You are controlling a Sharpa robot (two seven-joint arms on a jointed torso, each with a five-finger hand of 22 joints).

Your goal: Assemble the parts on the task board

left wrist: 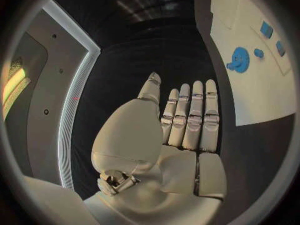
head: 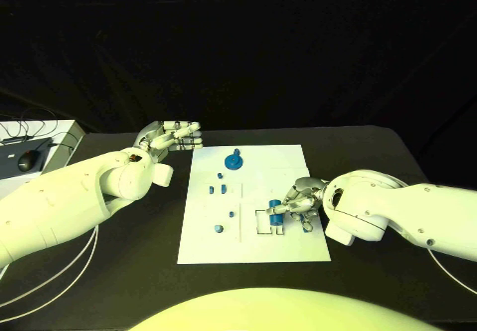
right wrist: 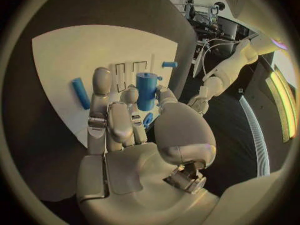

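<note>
Gripping a blue cylinder [right wrist: 146, 89] on its side between thumb and fingers, the right hand [head: 301, 201] sits over the task board's [head: 283, 248] edge at about 3 o'clock from the board's middle; in the right wrist view the fingers [right wrist: 100, 105] curl around the cylinder while one stays stretched out beside it. In the head view the held cylinder [head: 274, 217] is just at the fingertips, near a pair of thin rectangular outlines drawn on the board. A blue rod [right wrist: 80, 93] lies flat on the white plate beyond the outstretched finger in the right wrist view, and a small blue peg [right wrist: 169, 64] lies near the plate's far edge. The left hand [head: 171, 137] hovers off the board at roughly 10 o'clock, its fingers [left wrist: 195, 116] straight and side by side, holding nothing, above the black table [head: 119, 269]. A blue gear [head: 234, 162] lies at about 12 o'clock on the board. Several small blue pieces [head: 222, 188] are scattered toward 9 o'clock, and another small blue part [head: 220, 228] lies toward 7 o'clock.
</note>
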